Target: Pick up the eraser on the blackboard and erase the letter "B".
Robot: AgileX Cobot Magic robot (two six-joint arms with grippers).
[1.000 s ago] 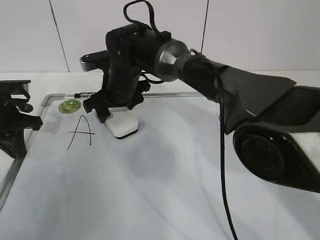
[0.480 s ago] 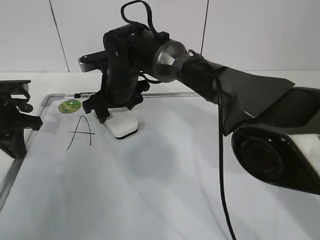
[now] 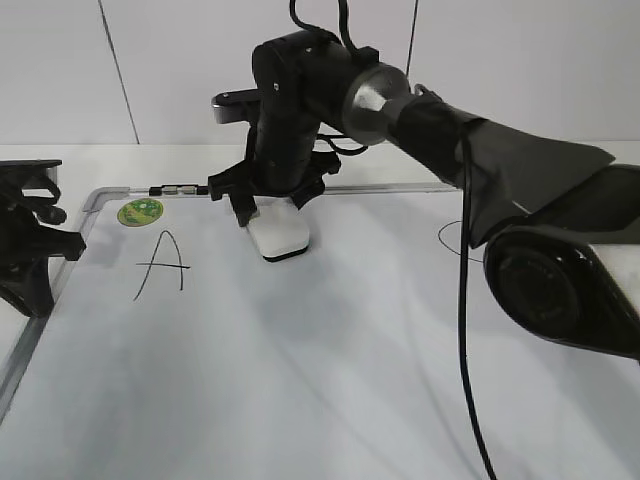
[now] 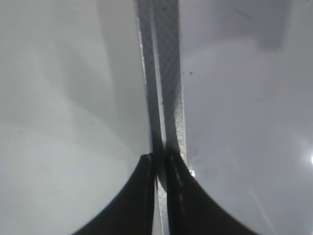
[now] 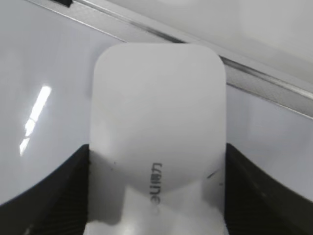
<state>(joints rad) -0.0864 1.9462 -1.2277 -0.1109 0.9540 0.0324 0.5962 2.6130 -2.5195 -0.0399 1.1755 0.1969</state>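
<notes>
Operator, your right gripper clamps the white eraser by its long sides on the blackboard, right of the letter "A" and just below the top frame, while your left gripper sits pinched shut over the board's left frame.

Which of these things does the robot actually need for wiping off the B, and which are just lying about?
In the job:
- eraser, clamped in the right gripper
- blackboard
No B shows in any view.

Just there:
- letter A
- green sticker
- left gripper, shut over the board's frame
</notes>
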